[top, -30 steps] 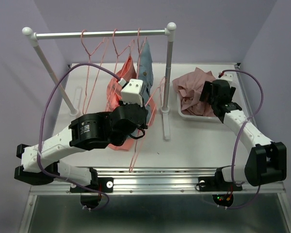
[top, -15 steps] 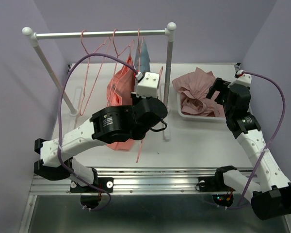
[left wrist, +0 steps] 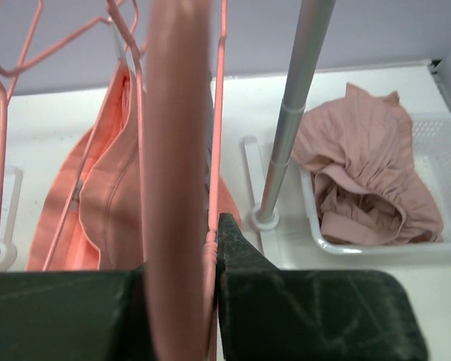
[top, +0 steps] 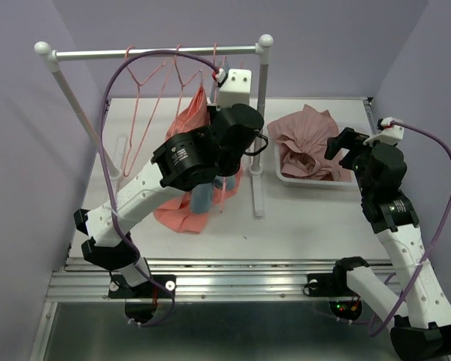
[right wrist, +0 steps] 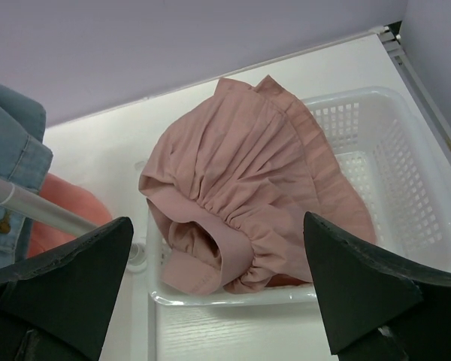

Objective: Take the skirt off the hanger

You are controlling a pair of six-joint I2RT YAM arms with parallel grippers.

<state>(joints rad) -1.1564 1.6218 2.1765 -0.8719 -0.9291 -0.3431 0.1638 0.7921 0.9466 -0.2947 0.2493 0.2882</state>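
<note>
Nearest you, above the white counter (top: 323, 218), your right end effector (right wrist: 216, 226) hangs over the near side of the white basket (right wrist: 410, 180), its two fingers spread wide with nothing between them. A dusty mauve garment (right wrist: 248, 158) lies bunched in that basket, its gathered band facing the wrist camera and one edge draped over the left rim. Left of the basket stands the rack's right post (top: 261, 105), and left of that post you find the skirt (top: 179, 216): the salmon cloth hangs under your left arm, narrow at the top near the rail and spreading wide toward the counter. You cannot tell from the top view whether its lower edge touches the surface. A grey-blue garment (top: 203, 199) shows beside it, just under the forearm. Farther back and higher, your left arm reaches up to the rail (top: 135, 53), and the left end effector (left wrist: 177, 259) is pressed together on a pink hanger (left wrist: 177, 113), whose bar runs up between the two dark fingers in the wrist view. The skirt shows just left of that bar there, but you cannot tell whether this hanger is the one carrying it.
</note>
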